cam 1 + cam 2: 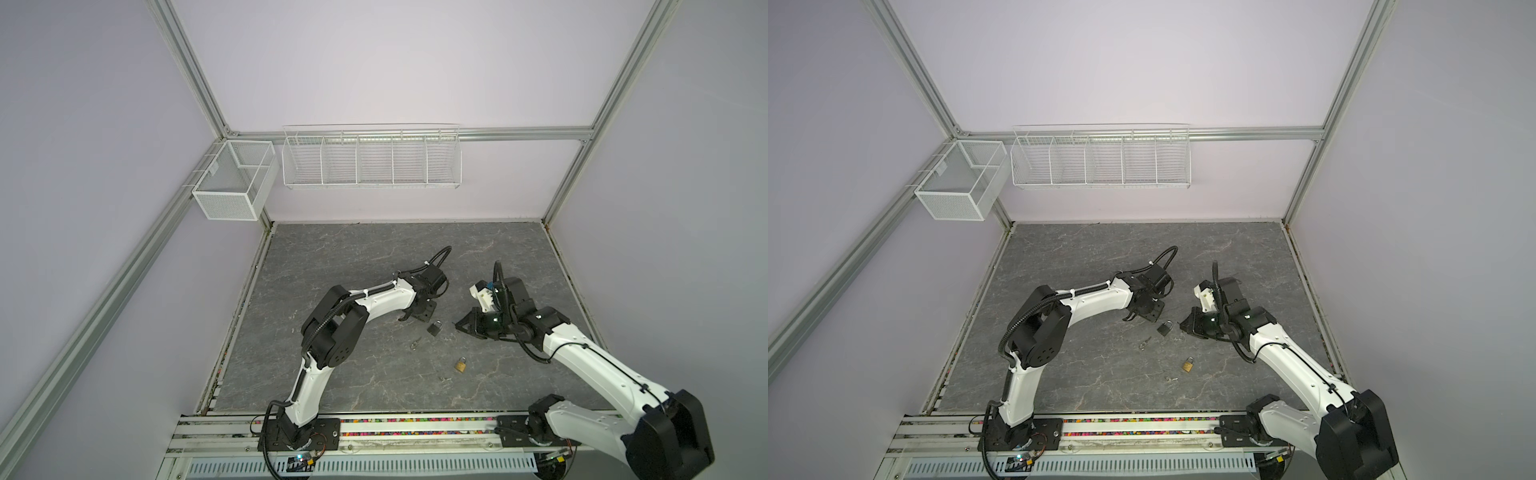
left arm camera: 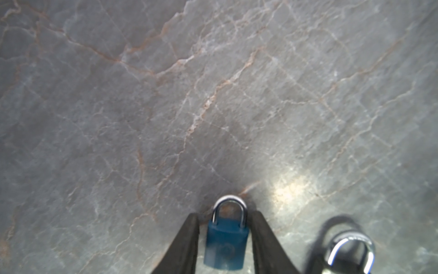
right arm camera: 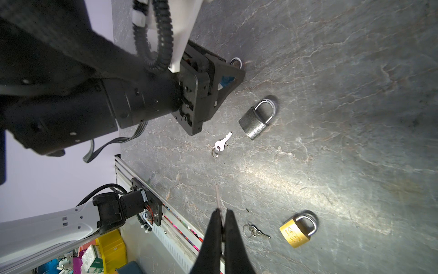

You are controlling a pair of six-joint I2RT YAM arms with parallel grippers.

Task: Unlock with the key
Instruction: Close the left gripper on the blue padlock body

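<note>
left gripper [image 2: 224, 213]: wrist bent down, jaws spread astride blue rectangular metal padlock [image 2: 225, 246], slim gaps | right gripper [image 3: 222, 211]: raised, level, pressed together on thin flat blade [image 3: 217, 197] | silver key on ring [image 3: 224, 141]: loose ahead of right gripper

The table [image 1: 332, 257] looks like grey veined stone with a faint sheen. The padlocks differ: the blue padlock [image 2: 225, 246] smooth and painted, the grey padlock [image 3: 252, 125] speckled and rough-looking, the brass padlock [image 3: 294, 233] softly shiny — all with polished metal shackles. The loose key [image 3: 222, 142] is bright bare metal.
</note>
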